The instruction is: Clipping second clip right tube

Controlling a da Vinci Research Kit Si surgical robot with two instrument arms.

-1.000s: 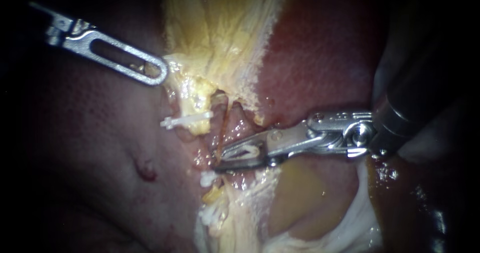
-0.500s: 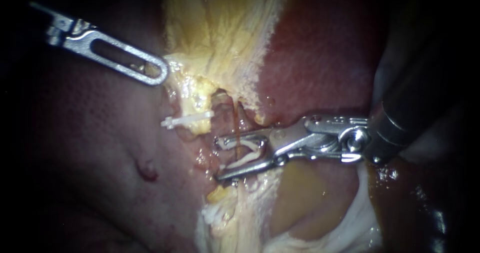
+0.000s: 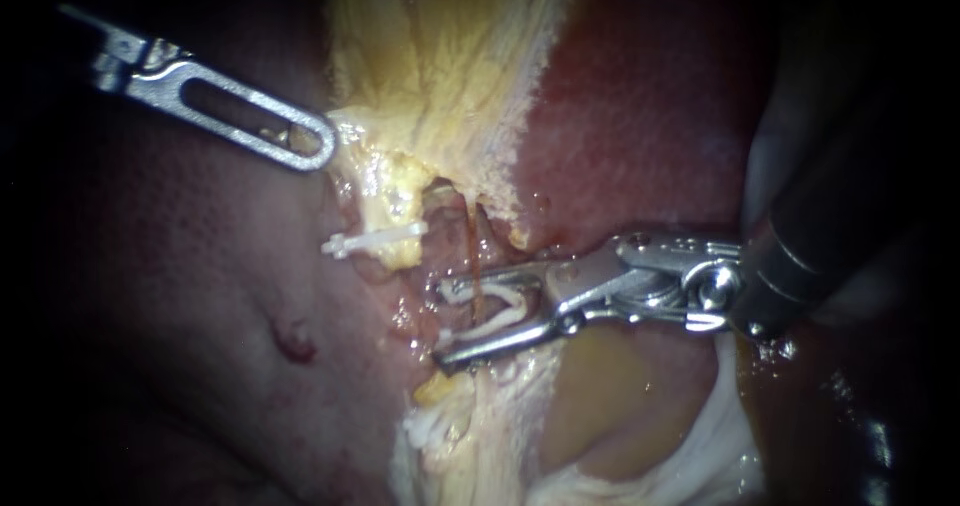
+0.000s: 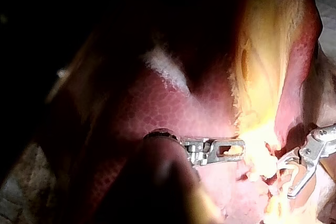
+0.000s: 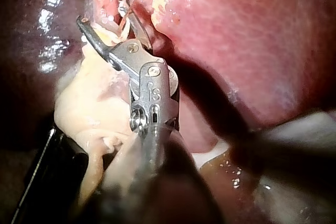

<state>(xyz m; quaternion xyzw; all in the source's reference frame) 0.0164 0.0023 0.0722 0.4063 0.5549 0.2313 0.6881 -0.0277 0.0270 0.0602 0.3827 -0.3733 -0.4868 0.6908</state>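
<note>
In the endoscope view my right instrument [image 3: 443,323] comes in from the right. Its jaws stand apart and carry a white clip [image 3: 500,306] whose legs lie along both of them. A thin reddish tube [image 3: 476,266] runs down between the jaws and the clip's legs. Another white clip [image 3: 375,237] sits closed across tissue just left of that tube. At the upper left, my left instrument [image 3: 315,146] has its windowed jaws shut on the edge of the yellow tissue [image 3: 440,56]. In the right wrist view my right instrument [image 5: 102,14] straddles the tube.
Red liver [image 3: 640,116] lies right of the yellow tissue, and darker liver fills the left. A tan, glossy bulge [image 3: 600,396] with white membrane lies under my right instrument's shaft. In the left wrist view my left instrument [image 4: 233,149] holds yellow tissue, with my right instrument [image 4: 286,178] ahead of it.
My right instrument's jaws, nearly together one second ago, spread wide around the tube with the clip, then stayed wide. My left instrument has stayed still.
</note>
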